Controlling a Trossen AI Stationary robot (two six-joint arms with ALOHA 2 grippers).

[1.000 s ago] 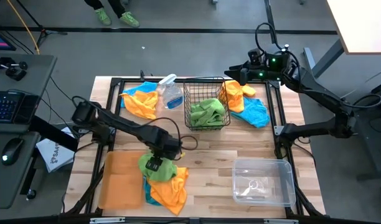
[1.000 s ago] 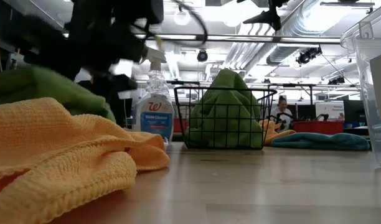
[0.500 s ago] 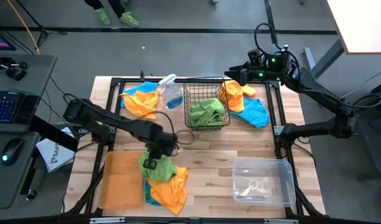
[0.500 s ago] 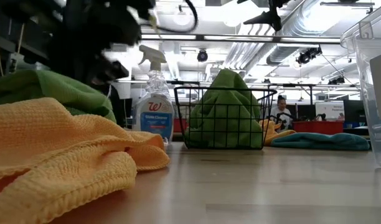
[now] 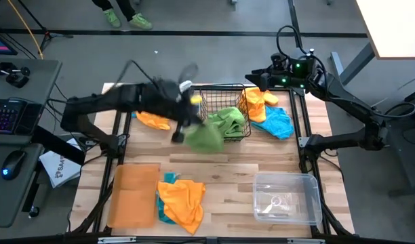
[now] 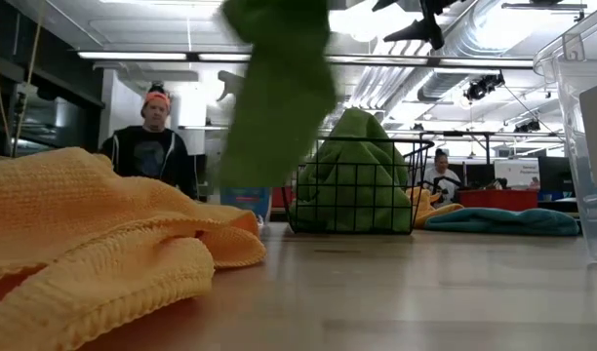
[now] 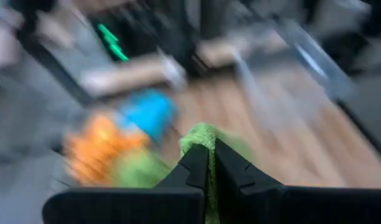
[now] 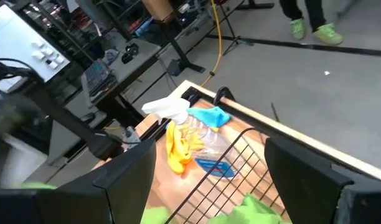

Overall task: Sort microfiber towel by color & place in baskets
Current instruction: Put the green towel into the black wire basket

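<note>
My left gripper hangs blurred above the table, just near-left of the black wire basket, shut on a lime green towel that dangles in the air. Another green towel lies in that basket. An orange towel lies over a blue one near the front edge, beside the orange-brown tray. More orange and blue towels lie right of the basket. My right gripper waits open above the basket's far right corner. My left gripper pinches a bunched fold of the green towel between its two shut fingers. The cloth sticks out past the fingertips. The rest of the towel hangs slack below the gripper, lifted clear of the table.
A clear plastic bin stands at the near right. An orange towel lies far left, and the spray bottle stands by the basket's left side. A person stands beyond the table.
My left gripper has shut on the green towel atop the near pile, then risen and swung fast toward the far edge and the wire basket. The green towel has been lifted clear of the orange towel, which stays where it was.
</note>
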